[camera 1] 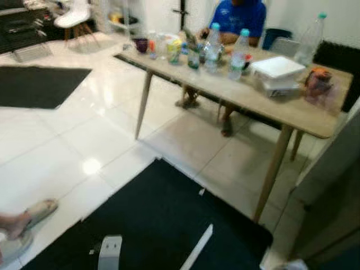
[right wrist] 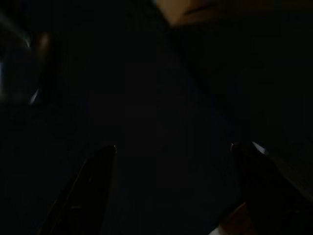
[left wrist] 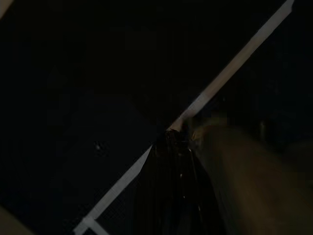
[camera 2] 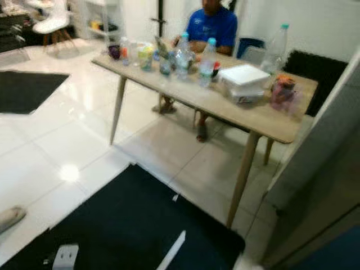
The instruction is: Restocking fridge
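This is a lived-in home, a dining area on glossy white floor tiles. A long wooden table on slanted legs carries water bottles, cups and a white foam box, and a person in a blue shirt sits behind it. A black mat lies on the floor, and a white chair stands in the far corner.
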### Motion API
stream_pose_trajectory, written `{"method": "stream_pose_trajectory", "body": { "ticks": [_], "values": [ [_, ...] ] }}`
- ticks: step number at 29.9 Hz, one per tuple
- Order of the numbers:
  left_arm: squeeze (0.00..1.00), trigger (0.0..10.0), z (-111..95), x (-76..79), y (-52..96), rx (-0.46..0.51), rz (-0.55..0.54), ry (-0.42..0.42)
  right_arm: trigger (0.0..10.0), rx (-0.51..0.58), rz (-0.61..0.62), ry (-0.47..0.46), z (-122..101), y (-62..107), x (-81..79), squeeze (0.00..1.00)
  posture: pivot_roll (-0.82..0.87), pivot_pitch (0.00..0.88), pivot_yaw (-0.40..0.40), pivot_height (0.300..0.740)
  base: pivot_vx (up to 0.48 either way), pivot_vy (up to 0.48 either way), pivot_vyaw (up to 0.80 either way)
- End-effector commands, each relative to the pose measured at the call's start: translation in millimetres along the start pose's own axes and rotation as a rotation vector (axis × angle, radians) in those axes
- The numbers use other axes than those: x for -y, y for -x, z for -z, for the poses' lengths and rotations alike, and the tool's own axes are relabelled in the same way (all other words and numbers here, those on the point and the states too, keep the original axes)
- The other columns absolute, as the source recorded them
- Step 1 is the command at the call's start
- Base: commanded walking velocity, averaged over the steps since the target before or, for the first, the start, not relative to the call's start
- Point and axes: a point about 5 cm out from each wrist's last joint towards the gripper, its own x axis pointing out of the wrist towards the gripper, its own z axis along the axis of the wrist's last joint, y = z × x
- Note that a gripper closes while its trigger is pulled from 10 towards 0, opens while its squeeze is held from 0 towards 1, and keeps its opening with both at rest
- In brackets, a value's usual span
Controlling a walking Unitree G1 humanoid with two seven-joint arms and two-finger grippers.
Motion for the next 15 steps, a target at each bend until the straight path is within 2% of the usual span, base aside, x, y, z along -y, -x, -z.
{"method": "stream_pose_trajectory", "body": {
  "ticks": [1, 5, 15],
  "values": [
    [0.00, 10.0, 12.3, -6.0, 2.7, -0.043, -0.012, -0.011, 10.0, 0.007, -0.029, 0.000, -0.7, -0.3, -8.3, 0.00, -0.05, 0.000, -0.029, 0.740, 0.337, 0.000, 0.00],
    [0.00, 10.0, 13.6, -11.5, 3.8, -0.047, -0.018, -0.016, 10.0, 0.011, -0.028, 0.003, -1.0, -0.2, -7.0, 0.00, -0.04, 0.000, -0.029, 0.740, 0.334, 0.000, 0.00],
    [0.00, 10.0, 12.1, -12.3, 3.7, -0.044, -0.018, -0.024, 10.0, 0.024, -0.035, 0.015, -5.6, -0.6, -11.6, 0.00, -0.04, 0.000, -0.031, 0.740, 0.328, 0.000, 0.00]
  ]
}}
